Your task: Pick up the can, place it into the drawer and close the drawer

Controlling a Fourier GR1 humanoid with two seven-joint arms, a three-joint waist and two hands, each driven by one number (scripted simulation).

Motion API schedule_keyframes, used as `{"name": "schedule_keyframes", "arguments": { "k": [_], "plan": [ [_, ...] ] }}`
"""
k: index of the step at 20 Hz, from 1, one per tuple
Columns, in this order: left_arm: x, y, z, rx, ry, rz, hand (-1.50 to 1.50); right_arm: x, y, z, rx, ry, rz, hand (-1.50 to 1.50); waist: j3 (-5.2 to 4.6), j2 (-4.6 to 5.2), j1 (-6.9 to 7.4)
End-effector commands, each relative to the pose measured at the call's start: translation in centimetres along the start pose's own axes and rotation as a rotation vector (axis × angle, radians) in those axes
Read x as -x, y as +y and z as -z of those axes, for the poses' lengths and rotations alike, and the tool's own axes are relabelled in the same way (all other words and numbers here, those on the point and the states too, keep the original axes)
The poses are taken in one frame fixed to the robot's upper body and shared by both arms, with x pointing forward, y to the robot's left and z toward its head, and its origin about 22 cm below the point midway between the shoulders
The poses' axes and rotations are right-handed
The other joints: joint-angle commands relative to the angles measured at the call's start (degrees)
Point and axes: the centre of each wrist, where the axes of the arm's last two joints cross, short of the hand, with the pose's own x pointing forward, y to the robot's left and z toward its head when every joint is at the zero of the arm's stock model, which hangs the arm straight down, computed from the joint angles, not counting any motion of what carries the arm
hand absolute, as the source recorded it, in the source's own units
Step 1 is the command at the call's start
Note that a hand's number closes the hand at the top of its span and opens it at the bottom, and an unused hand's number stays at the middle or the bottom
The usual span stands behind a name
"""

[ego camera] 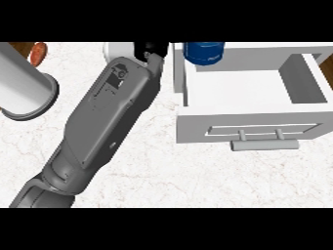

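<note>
At the left, a pale cylinder (21,80) lies over the marbled worktop (147,176). One grey forearm runs up the middle to a black hand (152,50); which side it belongs to cannot be told. The blue can (204,52) is held by the hand in the air over the back of the open white drawer (248,119). Judging by this, the hand should clear the smooth boxy walls, set the can down inside, then push squarely on the bar handle (265,145).

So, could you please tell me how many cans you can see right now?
1. A blue can is held in the air over the back of the open drawer, at the view's top edge; the forearm might hide others.
</note>
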Motion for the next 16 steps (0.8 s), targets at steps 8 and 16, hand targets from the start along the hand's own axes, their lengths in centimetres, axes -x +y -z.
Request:
{"name": "schedule_keyframes", "arguments": {
  "k": [8,16],
  "plan": [
    [-0.8,-3.9,1.4,0.012,0.04,0.019,1.5,0.4,0.4,1.0,-0.012,-0.018,0.014,-1.5,0.04,0.3,-1.2],
    [1.0,-4.9,1.1,-0.019,0.063,0.068,1.5,-1.5,-0.4,0.9,-0.025,-0.018,0.004,-1.5,0.04,0.28,-2.13]
  ]
}}
